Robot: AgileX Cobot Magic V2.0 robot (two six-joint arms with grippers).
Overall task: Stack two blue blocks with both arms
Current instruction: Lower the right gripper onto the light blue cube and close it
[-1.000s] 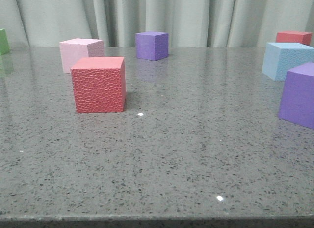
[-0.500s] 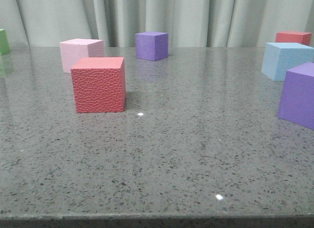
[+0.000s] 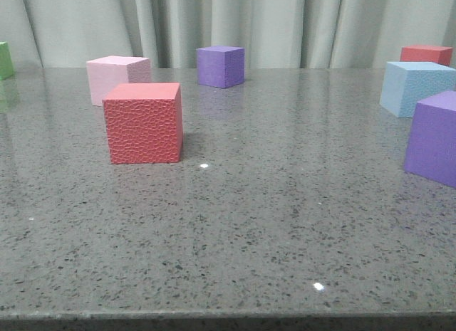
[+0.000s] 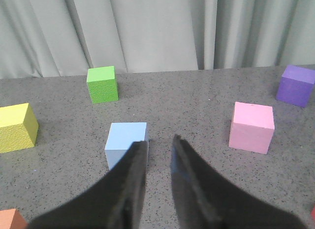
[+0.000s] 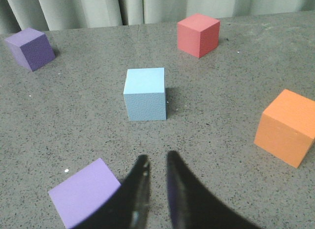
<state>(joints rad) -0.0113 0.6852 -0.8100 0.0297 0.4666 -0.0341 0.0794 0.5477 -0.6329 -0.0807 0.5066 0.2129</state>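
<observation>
One blue block (image 3: 417,87) sits far right on the table (image 3: 271,224), behind a nearer cube (image 3: 433,137).

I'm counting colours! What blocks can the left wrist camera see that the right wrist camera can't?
Only the left wrist view shows a green block, a yellow block and a pink block. Only the right wrist view shows a whole orange block and a red block. Both show a light blue block ahead of a nearly closed black pincer, purple blocks, the speckled grey table and curtains.
</observation>
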